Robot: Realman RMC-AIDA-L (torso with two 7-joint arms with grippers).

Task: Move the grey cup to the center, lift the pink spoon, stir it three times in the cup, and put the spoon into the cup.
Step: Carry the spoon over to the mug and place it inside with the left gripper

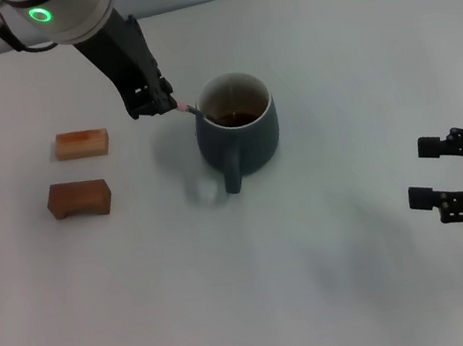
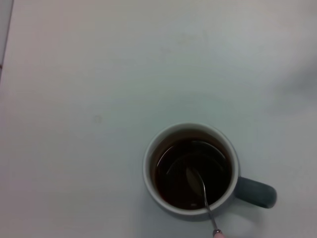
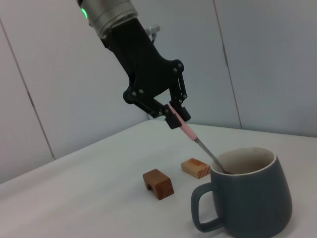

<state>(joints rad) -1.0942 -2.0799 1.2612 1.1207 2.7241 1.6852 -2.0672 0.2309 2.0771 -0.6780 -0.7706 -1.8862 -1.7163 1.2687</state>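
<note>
The grey cup [image 1: 237,124] stands near the middle of the white table, handle toward me; it also shows in the left wrist view [image 2: 190,171] and the right wrist view [image 3: 245,196]. My left gripper [image 1: 158,101] hangs just left of the cup's rim and is shut on the pink spoon [image 1: 185,107]. The spoon slants down over the rim, its pink handle [image 3: 186,129] in the fingers and its metal bowl [image 2: 195,179] in the dark brown liquid. My right gripper [image 1: 436,173] is open and empty, low at the right, well away from the cup.
Two brown wooden blocks lie left of the cup: a lighter one [image 1: 82,144] farther back and a darker arch-shaped one [image 1: 79,198] nearer me. They also show in the right wrist view [image 3: 158,183]. A pale wall stands behind the table.
</note>
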